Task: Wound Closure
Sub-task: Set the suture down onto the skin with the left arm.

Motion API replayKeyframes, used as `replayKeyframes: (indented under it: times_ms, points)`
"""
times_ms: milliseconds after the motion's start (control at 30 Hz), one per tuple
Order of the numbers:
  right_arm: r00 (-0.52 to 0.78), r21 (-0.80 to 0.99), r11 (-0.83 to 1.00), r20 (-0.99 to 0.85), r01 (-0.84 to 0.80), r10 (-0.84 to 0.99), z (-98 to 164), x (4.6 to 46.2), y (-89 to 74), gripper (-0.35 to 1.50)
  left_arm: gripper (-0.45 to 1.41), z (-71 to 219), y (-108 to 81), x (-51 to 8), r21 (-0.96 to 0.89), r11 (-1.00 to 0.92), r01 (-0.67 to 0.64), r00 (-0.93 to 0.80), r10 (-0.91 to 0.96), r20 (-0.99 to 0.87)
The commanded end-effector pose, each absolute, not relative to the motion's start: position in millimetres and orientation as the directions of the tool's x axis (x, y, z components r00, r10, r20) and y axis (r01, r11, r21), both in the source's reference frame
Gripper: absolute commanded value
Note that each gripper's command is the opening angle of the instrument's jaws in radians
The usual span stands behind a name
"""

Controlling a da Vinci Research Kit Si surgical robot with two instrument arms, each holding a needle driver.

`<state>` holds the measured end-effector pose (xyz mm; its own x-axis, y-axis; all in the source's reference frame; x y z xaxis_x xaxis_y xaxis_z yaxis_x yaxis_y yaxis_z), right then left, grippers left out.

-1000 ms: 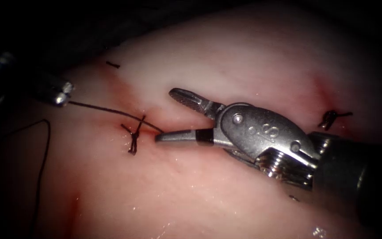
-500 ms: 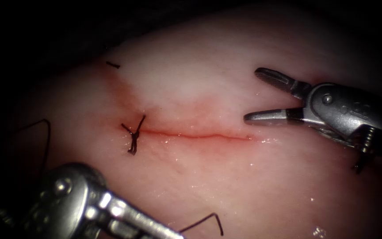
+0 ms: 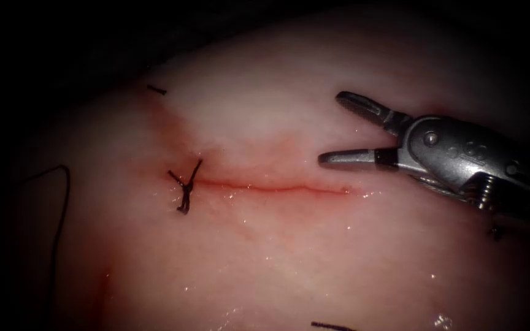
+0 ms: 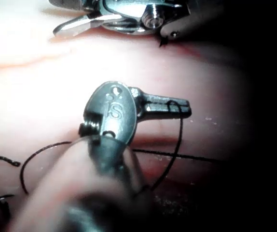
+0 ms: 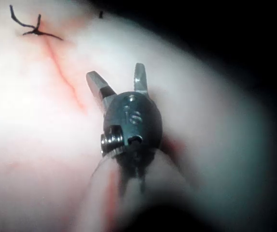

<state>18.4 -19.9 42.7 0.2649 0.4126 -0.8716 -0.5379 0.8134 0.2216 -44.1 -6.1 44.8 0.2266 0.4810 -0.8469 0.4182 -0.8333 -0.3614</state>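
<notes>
The right gripper (image 3: 332,132) has its shaft cut off by the endoscope picture's right edge. A thread (image 3: 61,208) on the left runs off the bottom edge. Near the left gripper (image 4: 179,107), the thread (image 4: 176,145) fades into the dark, and the shaft close to the camera is blurred.

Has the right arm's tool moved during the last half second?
Yes. The right tool, jaws open and empty, has shifted slightly left, toward the knot at the cut's left end.
</notes>
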Motion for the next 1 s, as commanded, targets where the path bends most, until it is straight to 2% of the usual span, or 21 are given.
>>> replayKeyframes:
  times_ms: [33, 200, 233, 333, 367, 467, 633, 767, 900, 1000]
  points:
    - [0.264, 0.220, 0.813, -0.872, -0.538, 0.411, 43, 19.9, -19.0, 1.18, -0.45, 45, -5.6, -45.4, -0.360, -0.829, 0.428, 0.223, 0.483, -0.847]
    - [0.266, 0.224, 0.809, -0.868, -0.543, 0.419, 43, 20.8, -19.3, 1.22, -0.45, 46, -5.9, -49.0, -0.339, -0.825, 0.453, 0.222, 0.473, -0.853]
    - [0.267, 0.222, 0.809, -0.868, -0.544, 0.418, 44, 20.8, -19.3, 1.22, -0.32, 45, -5.7, -49.3, -0.352, -0.820, 0.451, 0.220, 0.484, -0.847]
    - [0.269, 0.221, 0.810, -0.868, -0.543, 0.417, 44, 20.9, -19.4, 1.25, 1.15, 45, -5.0, -48.5, -0.433, -0.785, 0.443, 0.173, 0.549, -0.818]
    - [0.267, 0.225, 0.808, -0.867, -0.544, 0.421, 44, 21.0, -19.5, 1.25, 1.25, 45, -4.6, -47.9, -0.452, -0.791, 0.412, 0.156, 0.550, -0.821]
    - [0.267, 0.225, 0.808, -0.867, -0.545, 0.421, 44, 21.0, -19.6, 1.25, 1.38, 44, -3.5, -44.6, -0.497, -0.786, 0.368, 0.077, 0.558, -0.826]
    - [0.267, 0.224, 0.807, -0.867, -0.547, 0.421, 44, 21.2, -19.5, 1.25, 1.38, 43, -1.3, -37.9, -0.552, -0.786, 0.278, -0.013, 0.571, -0.821]
    - [0.267, 0.222, 0.804, -0.866, -0.551, 0.422, 44, 21.7, -19.5, 1.28, 1.31, 43, 1.1, -32.6, -0.566, -0.808, 0.164, -0.067, 0.563, -0.823]
    - [0.268, 0.221, 0.803, -0.866, -0.554, 0.423, 44, 22.0, -19.5, 1.30, 1.28, 45, 3.4, -28.8, -0.565, -0.822, 0.069, -0.114, 0.556, -0.823]
    - [0.268, 0.221, 0.802, -0.865, -0.556, 0.424, 44, 22.3, -19.6, 1.33, 1.26, 46, 4.1, -26.7, -0.573, -0.818, 0.048, -0.151, 0.561, -0.814]
